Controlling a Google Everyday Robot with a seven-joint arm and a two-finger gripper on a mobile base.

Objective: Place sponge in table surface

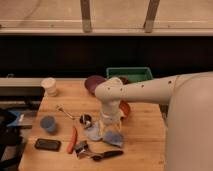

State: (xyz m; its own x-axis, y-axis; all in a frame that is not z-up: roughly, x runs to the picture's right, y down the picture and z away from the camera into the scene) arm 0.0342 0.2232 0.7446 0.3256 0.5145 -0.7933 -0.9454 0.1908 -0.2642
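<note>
It looks like a break-room or test-kitchen corner: a butcher-block table point(145, 145) carries a paper cup point(49, 86), a purple bowl point(93, 84), a green bin point(130, 74) and a spoon point(65, 111). The pincer point(107, 131) hangs low over the table's middle.

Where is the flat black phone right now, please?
Camera view: the flat black phone lies near the wooden table's front-left corner, left of the orange tool; the gripper is mid-table.

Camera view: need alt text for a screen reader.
White robot arm reaches down over a wooden table, its gripper low at a bluish sponge mid-table. Around it sit a black phone, white cup, purple bowl and green bin.
</note>
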